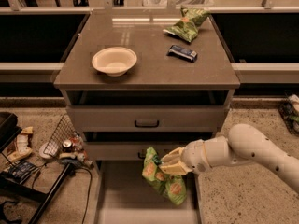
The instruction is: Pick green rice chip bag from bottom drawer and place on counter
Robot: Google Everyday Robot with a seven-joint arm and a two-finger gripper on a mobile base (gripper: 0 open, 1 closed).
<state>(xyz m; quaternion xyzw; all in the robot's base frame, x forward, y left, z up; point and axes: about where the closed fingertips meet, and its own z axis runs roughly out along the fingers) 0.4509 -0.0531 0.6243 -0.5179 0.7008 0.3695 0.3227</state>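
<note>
Single camera view, set high in front of the cabinet and tilted downward, facing the drawer fronts (pixel 146 118) squarely. The counter (pixel 154 71) occupies the upper middle of the frame and is seen nearly whole from above. The open bottom drawer (pixel 135 195) lies nearest the lens and is cut by the lower edge. The arm (pixel 261 148) enters from the lower right (cut by the right edge). It ends in the gripper (pixel 169 164) at low centre, above the drawer, clamped on the top of the green rice chip bag (pixel 164 183). Speckled floor (pixel 238 199) flanks the cabinet.
</note>
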